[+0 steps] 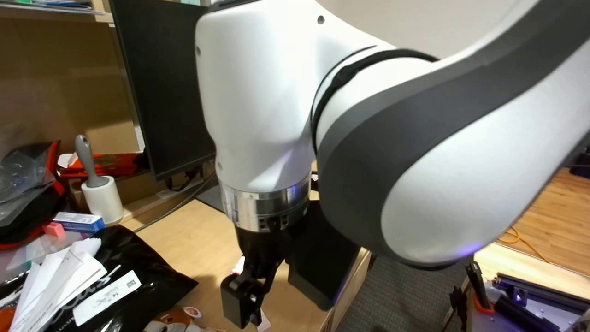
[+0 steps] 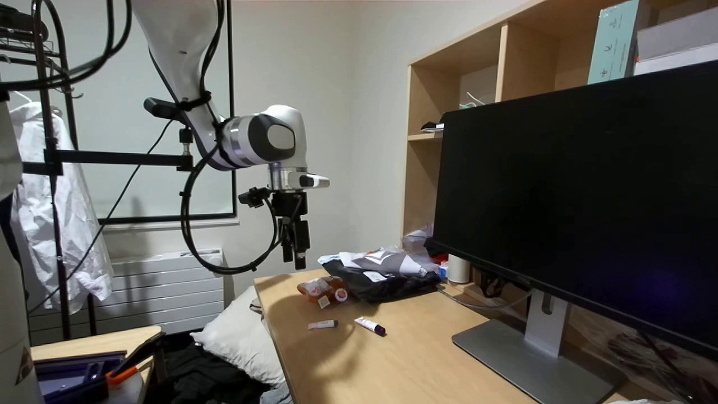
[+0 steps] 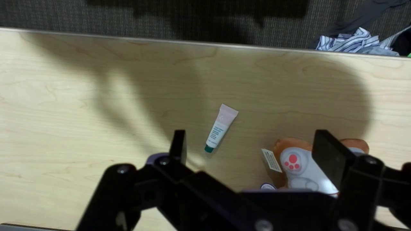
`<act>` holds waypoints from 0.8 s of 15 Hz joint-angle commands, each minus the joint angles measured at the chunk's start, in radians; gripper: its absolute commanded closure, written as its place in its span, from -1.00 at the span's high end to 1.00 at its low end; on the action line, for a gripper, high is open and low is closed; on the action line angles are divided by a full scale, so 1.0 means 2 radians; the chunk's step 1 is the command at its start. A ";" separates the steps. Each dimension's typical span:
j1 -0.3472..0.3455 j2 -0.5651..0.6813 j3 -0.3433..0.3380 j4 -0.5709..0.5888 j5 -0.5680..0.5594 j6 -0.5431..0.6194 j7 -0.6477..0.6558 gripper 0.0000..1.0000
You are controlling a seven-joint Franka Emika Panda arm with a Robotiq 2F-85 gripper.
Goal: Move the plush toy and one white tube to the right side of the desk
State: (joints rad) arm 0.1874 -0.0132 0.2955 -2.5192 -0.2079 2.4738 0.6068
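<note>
- The claw (image 3: 249,146) has its two fingers spread wide apart; in an exterior view it hangs above the counter (image 2: 415,359), fingertips toward six o'clock.
- The plush toy (image 2: 321,289), orange-brown with a pale, red-padded paw and a white tag, lies on the counter near its far edge; in that same view it sits between four and five o'clock from the fingertips.
- The green-capped tube (image 3: 221,128), white with a pale pink end, lies flat on the counter and shows in the gap between the fingers in the wrist view, cap toward seven o'clock. From it the plush toy is at four o'clock there, partly covered by a finger.
- The purple-capped tube (image 2: 370,326), white too, lies at three o'clock from the green-capped tube in an exterior view, near but apart, cap toward four o'clock.
- The black bag (image 1: 152,272) lies just beside the plush toy; whether they touch I cannot tell. White papers (image 1: 64,276) lie across its nine o'clock side.
- The lint roller (image 1: 102,198) stands handle up, at eleven o'clock from the black bag.
- The monitor (image 2: 578,213) rises at two o'clock from the tubes in an exterior view.
</note>
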 commanded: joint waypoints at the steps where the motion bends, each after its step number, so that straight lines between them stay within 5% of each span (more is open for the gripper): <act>1: 0.009 -0.001 -0.009 0.000 0.001 -0.001 -0.001 1.00; 8: 0.067 0.072 0.021 0.005 0.043 0.101 0.115 1.00; 12: 0.121 0.112 -0.009 0.030 -0.054 0.164 0.278 1.00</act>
State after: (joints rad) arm 0.3704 0.1492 0.3287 -2.5139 -0.1844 2.7488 0.9670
